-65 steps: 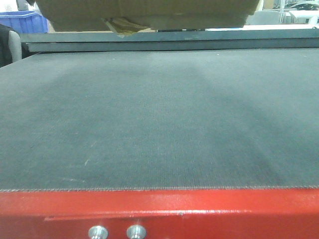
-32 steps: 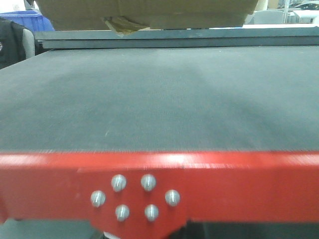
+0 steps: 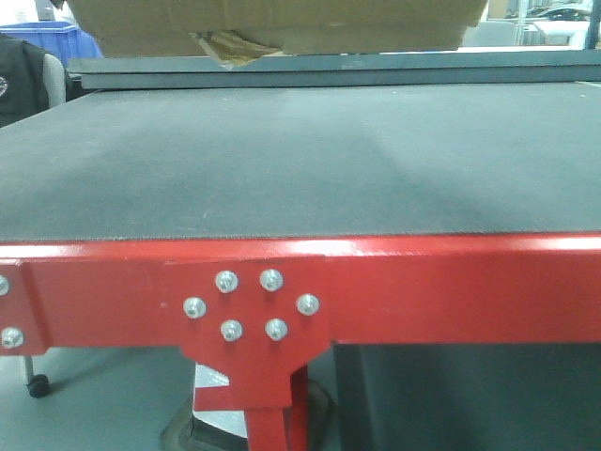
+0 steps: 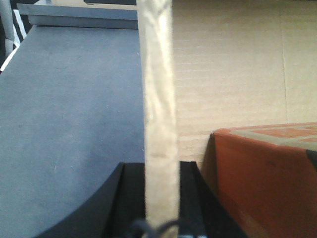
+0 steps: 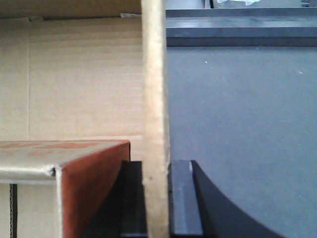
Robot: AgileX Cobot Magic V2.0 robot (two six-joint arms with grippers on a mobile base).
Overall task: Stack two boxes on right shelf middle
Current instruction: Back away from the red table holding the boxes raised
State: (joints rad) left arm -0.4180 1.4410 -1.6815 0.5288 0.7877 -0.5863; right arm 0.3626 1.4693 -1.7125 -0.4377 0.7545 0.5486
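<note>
In the front view the cardboard box (image 3: pixel 282 23) sits high over the matted platform's (image 3: pixel 282 160) far end; in the left wrist view our left gripper (image 4: pixel 159 171) is clamped on its wall, with the box to the right; in the right wrist view our right gripper (image 5: pixel 156 166) pinches the opposite wall, so the box lies between both arms.

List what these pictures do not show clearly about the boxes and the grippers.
- Front view: the box is cut off by the top edge; both arms are out of frame.
- Left wrist view: the box wall hides the pads of the left gripper.
- Right wrist view: the same for the right gripper.
- Both wrist views: the red carton runs off the frame's edge.
</note>
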